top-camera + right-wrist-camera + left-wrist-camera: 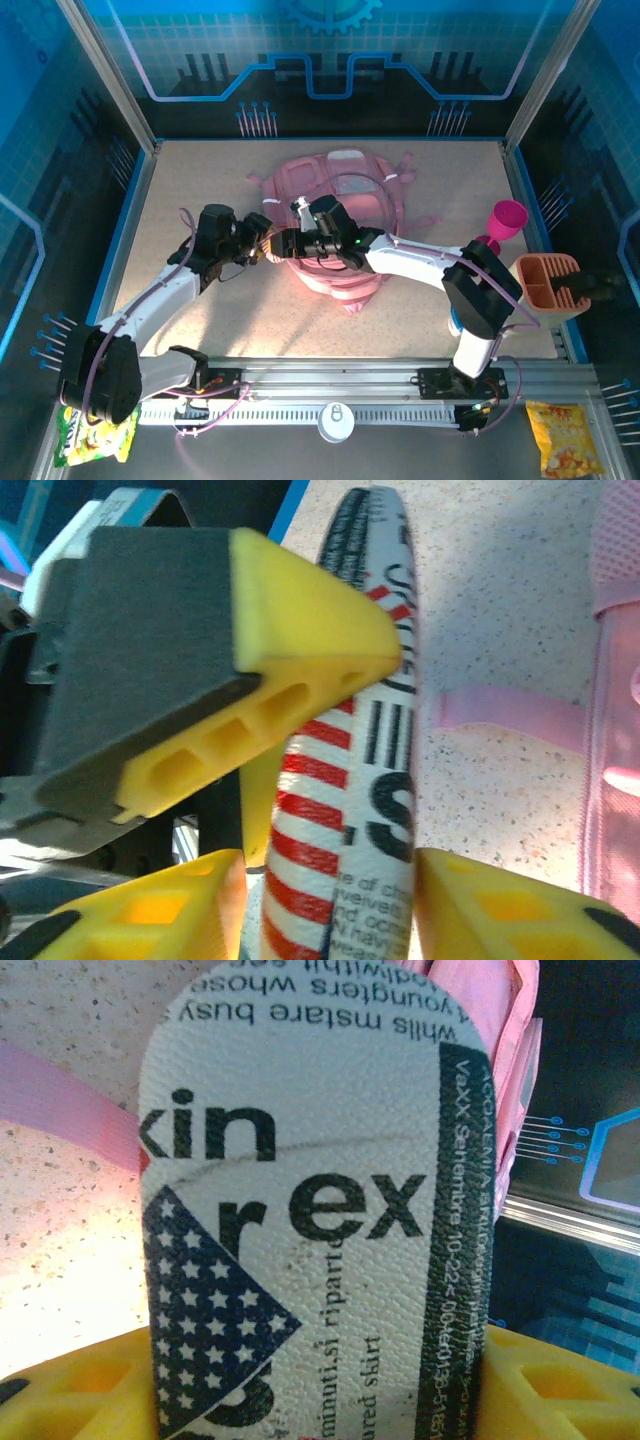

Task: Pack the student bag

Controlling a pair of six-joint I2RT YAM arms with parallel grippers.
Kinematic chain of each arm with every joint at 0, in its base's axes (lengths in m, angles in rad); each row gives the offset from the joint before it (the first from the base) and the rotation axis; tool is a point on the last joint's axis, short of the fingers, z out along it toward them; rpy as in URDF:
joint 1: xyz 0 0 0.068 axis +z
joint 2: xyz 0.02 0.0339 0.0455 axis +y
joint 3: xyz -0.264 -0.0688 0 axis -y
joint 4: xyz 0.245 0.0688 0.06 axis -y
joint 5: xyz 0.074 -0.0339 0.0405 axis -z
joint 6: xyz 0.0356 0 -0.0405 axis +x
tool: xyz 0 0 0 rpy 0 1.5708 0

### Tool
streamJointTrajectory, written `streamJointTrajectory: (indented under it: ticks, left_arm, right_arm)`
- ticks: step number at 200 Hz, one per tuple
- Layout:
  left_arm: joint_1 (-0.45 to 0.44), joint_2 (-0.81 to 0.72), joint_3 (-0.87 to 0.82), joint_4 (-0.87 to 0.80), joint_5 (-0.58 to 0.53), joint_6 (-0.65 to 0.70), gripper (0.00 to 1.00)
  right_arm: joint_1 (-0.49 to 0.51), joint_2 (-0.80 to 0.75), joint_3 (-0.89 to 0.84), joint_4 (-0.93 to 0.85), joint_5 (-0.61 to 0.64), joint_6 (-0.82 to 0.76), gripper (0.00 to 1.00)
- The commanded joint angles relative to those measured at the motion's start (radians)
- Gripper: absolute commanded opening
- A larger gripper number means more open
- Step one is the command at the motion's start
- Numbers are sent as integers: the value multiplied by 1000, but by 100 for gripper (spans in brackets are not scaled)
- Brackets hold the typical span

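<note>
Gripping printed case, beside student bag edge

A newsprint-patterned case is seen over the speckled surface; a magenta goblet cup is spotted at the right edge, an orange caddy just beside it.

We see a speckled beige bench framed by a blue border. The pink student bag lies flat on it, towards the far middle, and one of the bag's pale pink straps trails across the bare surface. A magenta goblet cup stands near the right edge. Just beside it is an orange caddy, though we cannot tell whether it rests on the bench.
</note>
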State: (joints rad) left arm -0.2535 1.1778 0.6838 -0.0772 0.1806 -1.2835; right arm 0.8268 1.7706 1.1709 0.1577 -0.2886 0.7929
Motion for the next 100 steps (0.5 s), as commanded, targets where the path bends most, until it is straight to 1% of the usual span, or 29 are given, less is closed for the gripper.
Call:
streamJointTrajectory:
  ticks: [1, 11, 23, 31, 43, 52, 68, 86, 100]
  left_arm:
    - [-10, -23, 26, 47, 39, -8, 65]
    - [-11, -33, 26, 42, 26, 10, 71]
    - [-10, -51, 34, 4, -4, 45, 79]
    - [-10, -65, 42, -26, -31, 80, 86]
    - [-10, -90, 49, -65, -69, 146, 92]
    - [-10, -106, 56, -89, -96, 202, 99]
    - [-11, -119, 73, -117, -109, 320, 99]
    - [-20, -105, 101, -133, -78, 442, 99]
    - [-46, -74, 124, -132, -47, 539, 99]
  right_arm:
    - [6, 5, 37, 40, -53, -11, 34]
    - [0, -5, 27, 41, -47, -15, 28]
    - [-10, -28, 8, 43, -36, -24, 24]
    - [-19, -51, -12, 45, -25, -28, 22]
    - [-40, -95, -52, 52, -9, -39, 21]
    - [-59, -135, -83, 55, 0, -47, 21]
    - [-102, -212, -141, 58, 15, -60, 20]
    - [-158, -298, -196, 33, 32, -79, 20]
    - [-209, -365, -231, 3, 45, -90, 20]
